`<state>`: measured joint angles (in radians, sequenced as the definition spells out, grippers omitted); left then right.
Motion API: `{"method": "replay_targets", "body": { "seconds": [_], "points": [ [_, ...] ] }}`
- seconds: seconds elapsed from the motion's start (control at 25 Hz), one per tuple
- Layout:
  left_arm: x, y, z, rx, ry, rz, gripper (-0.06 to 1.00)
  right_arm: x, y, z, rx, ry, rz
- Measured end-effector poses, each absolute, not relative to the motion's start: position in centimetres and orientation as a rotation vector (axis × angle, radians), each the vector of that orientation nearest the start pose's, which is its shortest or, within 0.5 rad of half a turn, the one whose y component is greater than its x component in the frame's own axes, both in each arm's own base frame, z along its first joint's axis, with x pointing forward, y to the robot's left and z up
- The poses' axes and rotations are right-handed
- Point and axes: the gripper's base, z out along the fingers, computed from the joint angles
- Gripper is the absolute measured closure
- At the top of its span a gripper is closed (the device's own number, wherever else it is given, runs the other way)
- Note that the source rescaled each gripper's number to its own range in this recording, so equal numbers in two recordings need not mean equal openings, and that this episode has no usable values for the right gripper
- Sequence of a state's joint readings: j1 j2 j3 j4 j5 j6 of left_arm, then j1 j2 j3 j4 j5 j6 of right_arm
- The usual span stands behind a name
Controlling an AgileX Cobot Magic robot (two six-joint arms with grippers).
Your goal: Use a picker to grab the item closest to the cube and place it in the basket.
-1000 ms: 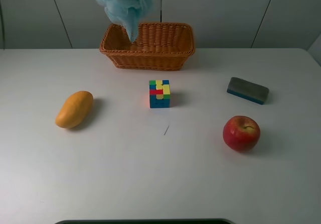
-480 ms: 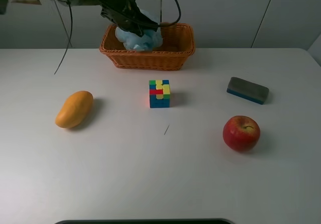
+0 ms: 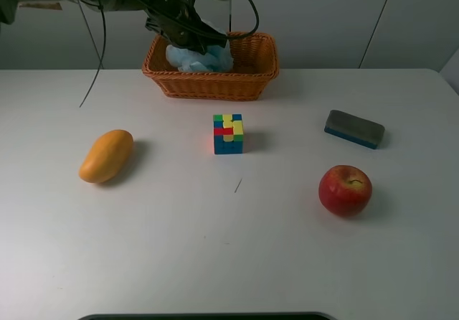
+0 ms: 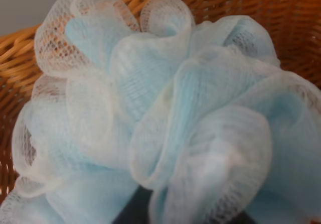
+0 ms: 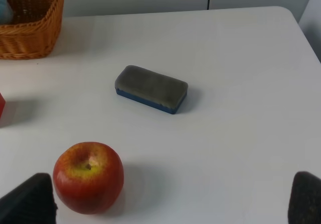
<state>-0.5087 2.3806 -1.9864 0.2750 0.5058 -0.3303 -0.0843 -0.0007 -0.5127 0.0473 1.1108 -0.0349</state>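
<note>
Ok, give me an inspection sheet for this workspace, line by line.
Surface: white table, one small dark mark near the middle.
Job's things: cube mid-table; blue mesh sponge lying in the wicker basket.
Clutter: mango, apple, eraser, all apart on the table.
Grippers: left gripper over the sponge in the basket, jaws hidden; right gripper empty, jaws wide apart.
Cables: black cable loops above the basket.
Surroundings: grey wall panels.
</note>
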Motion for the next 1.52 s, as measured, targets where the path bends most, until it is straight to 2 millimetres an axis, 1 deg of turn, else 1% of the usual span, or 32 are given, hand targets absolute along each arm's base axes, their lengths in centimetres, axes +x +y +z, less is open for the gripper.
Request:
{"method": "replay_targets", "body": {
  "seconds": [0.04, 0.08, 0.12, 0.16, 0.24, 0.44, 0.52, 0.56, 0.6, 0.64, 0.72, 0.8, 0.84, 0.96, 1.0, 1.12, 1.2, 1.24, 1.28, 1.32, 1.4, 1.44, 1.52],
  "points": [
    [47.7, -25.2, 17.0, 0.429, 2.326, -0.134, 0.45, -0.8, 0.5, 27.7, 0.047, 2.08, -0.016],
    [47.7, -25.2, 17.0, 0.429, 2.33, -0.132, 0.21, -0.8, 0.5, 27.7, 0.047, 2.08, -0.016],
    [47.7, -25.2, 17.0, 0.427, 2.33, -0.133, 0.06, -0.8, 0.5, 27.7, 0.047, 2.08, -0.016],
    [47.7, -25.2, 17.0, 0.426, 2.331, -0.134, -0.01, -0.8, 0.5, 27.7, 0.047, 2.08, -0.016],
    [47.7, -25.2, 17.0, 0.422, 2.334, -0.136, -0.04, -0.8, 0.5, 27.7, 0.047, 2.08, -0.016],
    [47.5, -25.1, 17.1, 0.411, 2.355, -0.137, -0.05, -0.8, 0.5, 27.7, 0.047, 2.08, -0.016],
    [47.3, -25.0, 18.1, 0.401, 2.363, -0.134, -0.05, -0.8, 0.5, 27.7, 0.047, 2.08, -0.016],
    [47.1, -24.8, 18.9, 0.394, 2.367, -0.133, -0.05, -0.8, 0.5, 27.7, 0.047, 2.08, -0.016],
    [46.8, -24.6, 20.2, 0.387, 2.365, -0.129, -0.05, -0.8, 0.5, 27.7, 0.047, 2.08, -0.016],
    [46.3, -24.4, 21.9, 0.381, 2.357, -0.126, -0.05, -0.8, 0.5, 27.7, 0.047, 2.08, -0.016],
    [45.0, -23.9, 26.1, 0.377, 2.319, -0.115, -0.05, -0.8, 0.5, 27.7, 0.047, 2.08, -0.016],
    [42.9, -23.2, 31.4, 0.374, 2.253, -0.105, -0.05, -0.8, 0.5, 27.7, 0.047, 2.08, -0.016],
    [41.7, -22.9, 33.6, 0.377, 2.231, -0.096, -0.05, -0.8, 0.5, 27.7, 0.047, 2.08, -0.016],
    [36.7, -21.0, 41.2, 0.364, 2.142, -0.057, -0.05, -0.8, 0.5, 27.7, 0.047, 2.08, -0.016],
    [35.0, -20.4, 42.9, 0.363, 2.133, -0.029, -0.05, -0.8, 0.5, 27.7, 0.047, 2.08, -0.016],
    [29.2, -17.4, 48.3, 0.32, 2.086, 0.093, -0.05, -0.8, 0.5, 27.7, 0.047, 2.08, -0.016],
    [25.8, -15.7, 51.2, 0.296, 2.021, 0.131, -0.05, -0.8, 0.5, 27.7, 0.047, 2.08, -0.016],
    [23.9, -14.7, 52.6, 0.284, 1.971, 0.123, -0.05, -0.8, 0.5, 27.7, 0.047, 2.08, -0.016],
    [22.3, -13.9, 53.5, 0.279, 1.937, 0.117, -0.05, -0.8, 0.5, 27.7, 0.047, 2.08, -0.016],
    [20.6, -12.8, 54.4, 0.265, 1.901, 0.102, -0.05, -0.8, 0.5, 27.7, 0.047, 2.08, -0.016],
    [17.3, -10.4, 55.6, 0.237, 1.836, 0.067, -0.05, -0.8, 0.5, 27.7, 0.047, 2.08, -0.016],
    [16.3, -9.5, 55.6, 0.228, 1.821, 0.055, -0.05, -0.8, 0.5, 27.7, 0.047, 2.08, -0.016],
    [14.0, -6.9, 55.3, 0.193, 1.801, 0.039, -0.05, -0.8, 0.5, 27.7, 0.047, 2.08, -0.016]
  ]
}}
